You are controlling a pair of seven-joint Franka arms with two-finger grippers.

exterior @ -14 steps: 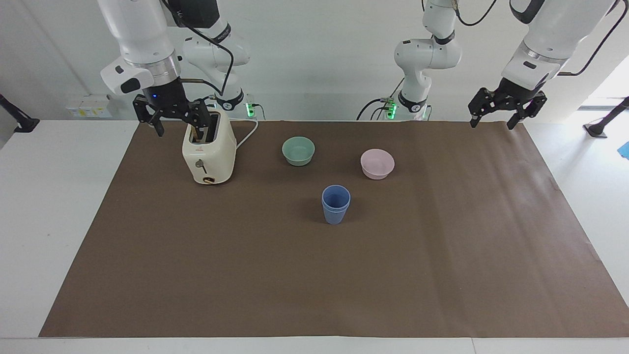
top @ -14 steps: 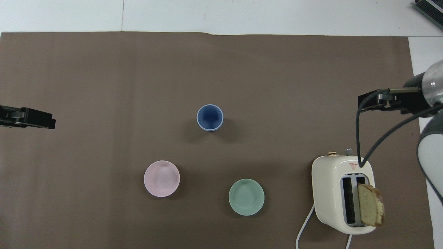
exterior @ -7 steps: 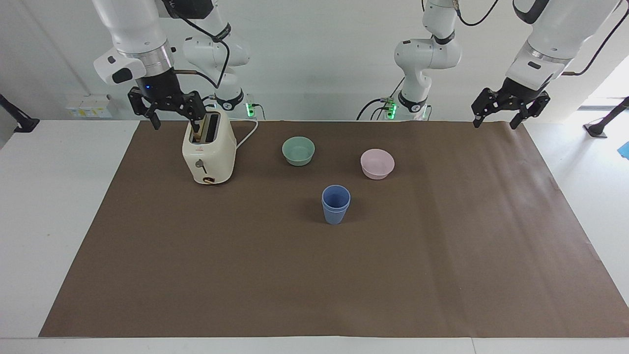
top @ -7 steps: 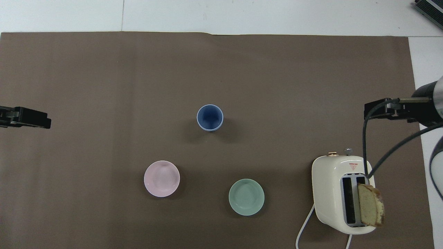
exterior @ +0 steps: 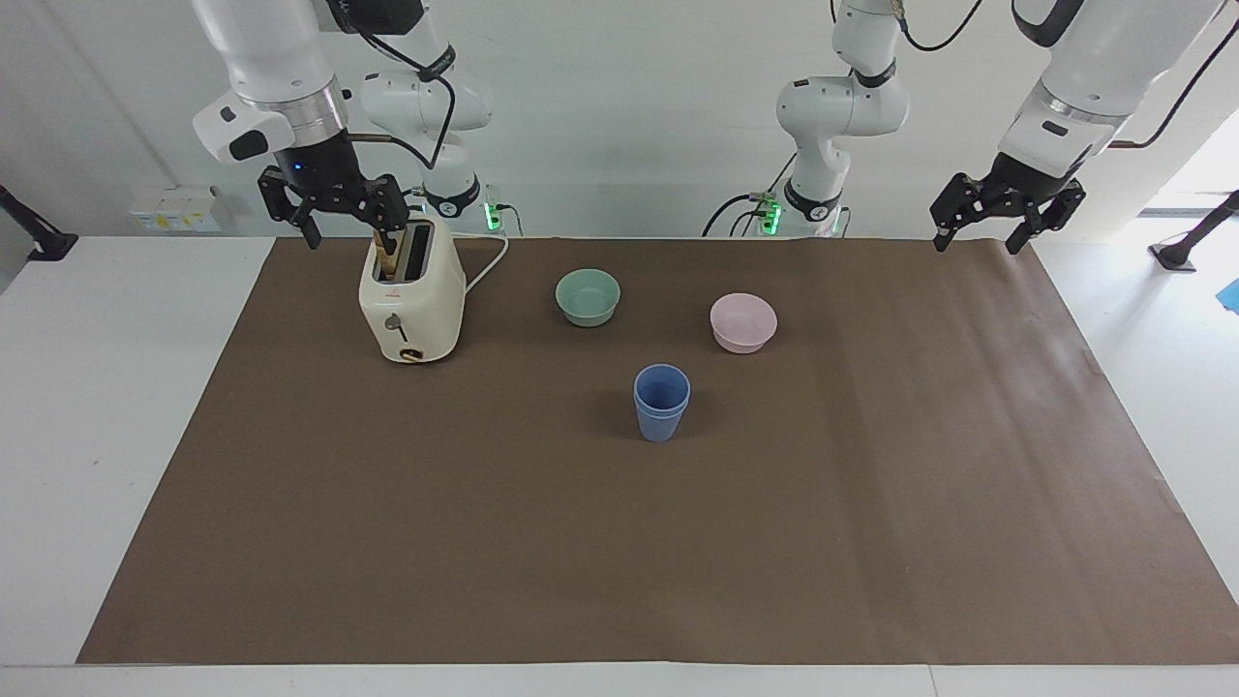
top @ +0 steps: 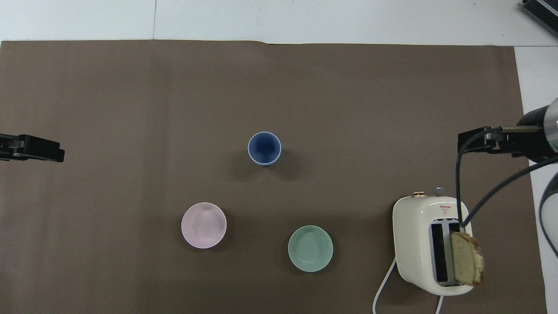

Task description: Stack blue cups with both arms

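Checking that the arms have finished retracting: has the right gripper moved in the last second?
Yes. The right gripper has risen, and now hangs higher over the toaster than a second ago.

Nested blue cups upright on brown mat

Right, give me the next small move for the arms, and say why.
Probably none beyond parking: the blue cups already sit nested, upright on the brown mat. The left gripper and right gripper both hang raised, open and empty, well away from the stack, so I'd simply hold them there.
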